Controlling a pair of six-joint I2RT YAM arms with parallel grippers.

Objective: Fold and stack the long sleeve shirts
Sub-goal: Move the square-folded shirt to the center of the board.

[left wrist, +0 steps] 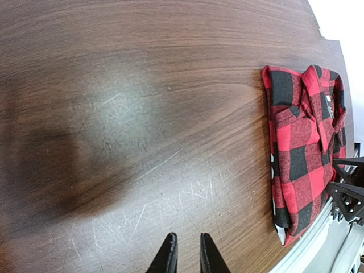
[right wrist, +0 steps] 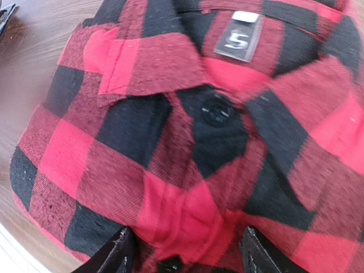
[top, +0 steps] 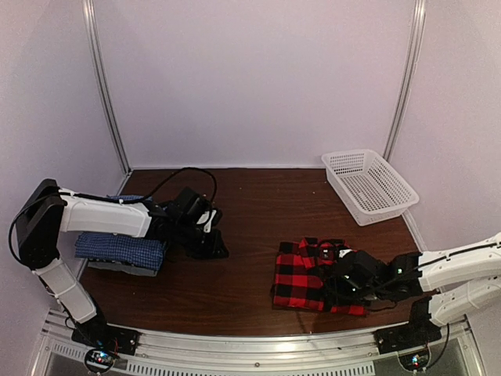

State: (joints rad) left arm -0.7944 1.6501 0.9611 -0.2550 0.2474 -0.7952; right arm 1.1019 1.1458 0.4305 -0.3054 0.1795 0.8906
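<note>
The red-and-black plaid shirt (top: pixel 309 274) lies folded on the table at the front right, collar up. It also shows in the left wrist view (left wrist: pixel 301 142). My right gripper (top: pixel 342 286) rests low on its right part, and the wrist view (right wrist: pixel 186 242) shows it open, jaws wide apart with a ridge of plaid cloth (right wrist: pixel 187 142) between them. A folded blue checked shirt (top: pixel 117 249) lies on a grey one (top: pixel 137 269) at the left. Beside that stack my left gripper (top: pixel 215 244) hovers over bare wood, fingers (left wrist: pixel 169 253) a narrow gap apart, holding nothing.
A white mesh basket (top: pixel 389 211) stands at the back right of the brown wooden table (top: pixel 250 204). White walls with metal posts close off the back and sides. An aluminium rail (top: pixel 250 345) runs along the near edge.
</note>
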